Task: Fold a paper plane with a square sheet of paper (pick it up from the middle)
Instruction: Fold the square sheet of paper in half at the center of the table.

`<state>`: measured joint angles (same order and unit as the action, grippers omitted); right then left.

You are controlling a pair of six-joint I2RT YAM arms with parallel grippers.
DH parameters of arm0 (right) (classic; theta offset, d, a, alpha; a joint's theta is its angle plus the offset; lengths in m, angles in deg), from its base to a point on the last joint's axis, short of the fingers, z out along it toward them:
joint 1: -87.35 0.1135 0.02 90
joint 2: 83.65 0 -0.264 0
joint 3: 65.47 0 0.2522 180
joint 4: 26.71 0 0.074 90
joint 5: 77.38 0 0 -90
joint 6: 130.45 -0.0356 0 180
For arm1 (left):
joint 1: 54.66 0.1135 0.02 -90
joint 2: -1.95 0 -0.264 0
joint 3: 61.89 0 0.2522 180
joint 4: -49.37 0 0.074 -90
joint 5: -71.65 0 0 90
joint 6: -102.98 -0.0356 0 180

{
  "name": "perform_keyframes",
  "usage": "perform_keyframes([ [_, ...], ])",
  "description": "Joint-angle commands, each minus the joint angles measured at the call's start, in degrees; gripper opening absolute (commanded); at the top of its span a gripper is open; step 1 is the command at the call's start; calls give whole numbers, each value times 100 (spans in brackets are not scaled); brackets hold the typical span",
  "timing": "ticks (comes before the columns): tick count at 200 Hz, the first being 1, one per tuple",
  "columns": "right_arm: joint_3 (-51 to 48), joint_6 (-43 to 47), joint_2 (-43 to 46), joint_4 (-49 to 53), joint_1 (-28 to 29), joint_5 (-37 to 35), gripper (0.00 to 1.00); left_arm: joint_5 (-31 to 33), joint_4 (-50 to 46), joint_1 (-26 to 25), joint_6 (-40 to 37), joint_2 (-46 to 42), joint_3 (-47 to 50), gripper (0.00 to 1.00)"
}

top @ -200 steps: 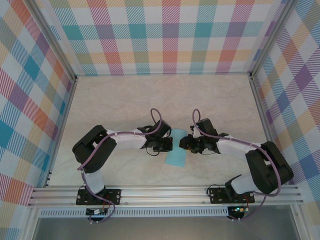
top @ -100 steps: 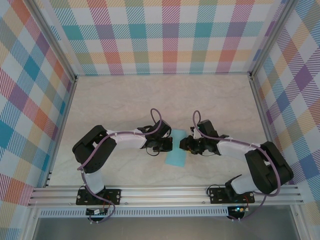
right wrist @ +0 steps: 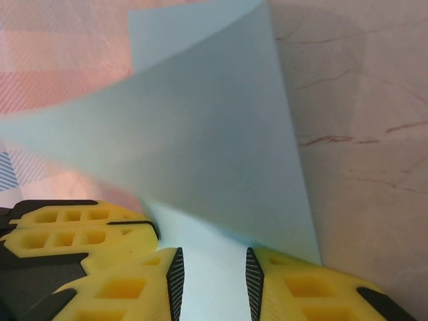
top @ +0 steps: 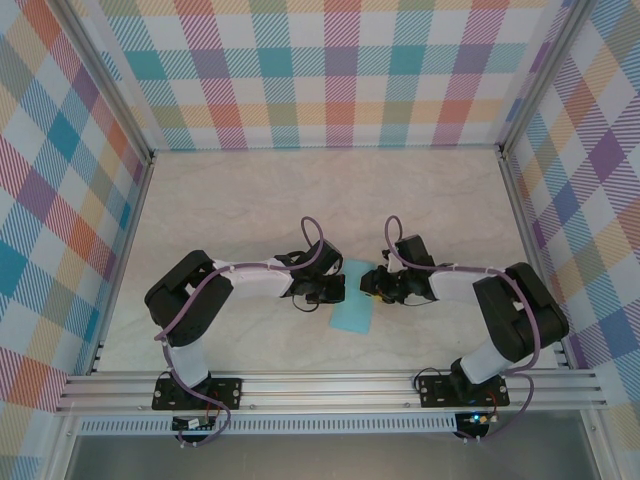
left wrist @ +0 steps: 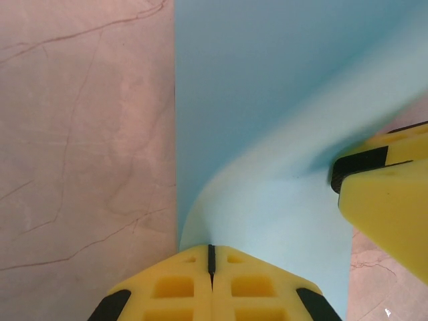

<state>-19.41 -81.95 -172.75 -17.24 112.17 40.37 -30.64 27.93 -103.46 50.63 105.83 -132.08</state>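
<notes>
The fingers [left wrist: 174, 287] of the left gripper [left wrist: 210, 257] were seen pressed together tip to tip, no gap being left along their seam, and a raised edge of the square sheet of paper [left wrist: 267, 100] was drawn into that seam, so that the sheet appeared to be pinched there. From the pinch the light-blue paper was curved upward and away, while the rest of it was laid flat on the marbled table [left wrist: 80, 134]. The right gripper [right wrist: 210, 267] was held with its yellow fingers [right wrist: 307, 287] a narrow way apart, black pads facing each other, and a strip of the sheet was seen lying in the gap between them; whether the pads were touching the paper could not be told. In the right wrist view a large flap of the sheet was lifted and bent over toward the left gripper, whose fingers were seen just beside the right ones. In the top view both grippers were brought close together over the sheet, the left arm [top: 250, 278] and the right arm [top: 460, 285] being reached inward from either side. The sheet was found between them, near the table's middle on its near half, with its near end left uncovered.
</notes>
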Motion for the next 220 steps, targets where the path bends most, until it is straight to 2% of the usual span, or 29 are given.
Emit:
perform_keyframes([
  [1,-32,45,52,-42,-7,79,33,140,-558,-97,-141,133,33,0],
  [40,449,235,510,448,-17,-1,35,148,-568,-102,-146,135,21,0],
  [138,348,210,-689,-159,-223,243,34,174,-642,-102,-181,138,9,0],
  [191,808,320,42,518,-238,186,36,210,-690,-98,-203,107,44,0],
  [220,1042,488,-161,703,-314,173,36,217,-680,-100,-190,113,70,0],
])
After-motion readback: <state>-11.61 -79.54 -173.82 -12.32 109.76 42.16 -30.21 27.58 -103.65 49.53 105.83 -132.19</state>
